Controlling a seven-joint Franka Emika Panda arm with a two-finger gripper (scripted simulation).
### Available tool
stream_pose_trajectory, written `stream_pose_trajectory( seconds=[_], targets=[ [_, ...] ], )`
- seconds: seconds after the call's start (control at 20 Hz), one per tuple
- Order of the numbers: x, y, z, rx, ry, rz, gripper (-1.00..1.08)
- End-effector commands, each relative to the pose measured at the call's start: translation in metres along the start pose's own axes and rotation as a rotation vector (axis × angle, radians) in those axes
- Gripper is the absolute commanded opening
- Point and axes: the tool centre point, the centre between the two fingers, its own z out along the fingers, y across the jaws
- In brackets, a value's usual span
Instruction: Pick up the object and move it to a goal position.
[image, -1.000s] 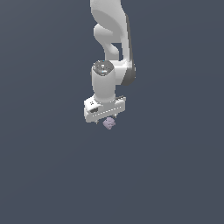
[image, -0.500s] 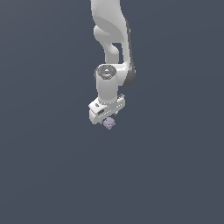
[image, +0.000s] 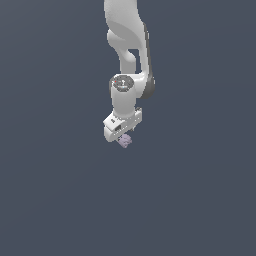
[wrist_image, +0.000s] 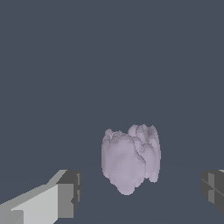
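Observation:
The object (image: 124, 141) is a small pale lilac lumpy blob, seen in the exterior view just under the white hand of the arm. My gripper (image: 122, 136) points down over it. In the wrist view the object (wrist_image: 131, 158) lies between the two fingers. The grey-tipped fingers (wrist_image: 66, 199) stand wide apart, with a clear gap to the blob on each side. My gripper (wrist_image: 140, 189) is open and touches nothing that I can see.
A plain dark grey-blue surface (image: 60, 200) fills both views. The white arm (image: 131, 55) reaches down from the exterior view's top edge.
The hand has turned about its own axis and its wrist has shifted slightly toward the exterior view's right. The object has stayed in place under it.

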Motion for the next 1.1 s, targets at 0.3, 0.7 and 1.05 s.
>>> stream_pose_trajectory(
  seconds=[0.3, 0.7, 1.05],
  targets=[
    [-0.001, -0.001, 0.021, 0.0, 0.0, -0.002, 1.0],
    [-0.001, -0.001, 0.049, 0.0, 0.0, -0.005, 1.0],
    [-0.001, -0.001, 0.05, 0.0, 0.0, -0.005, -1.0]
  ],
)
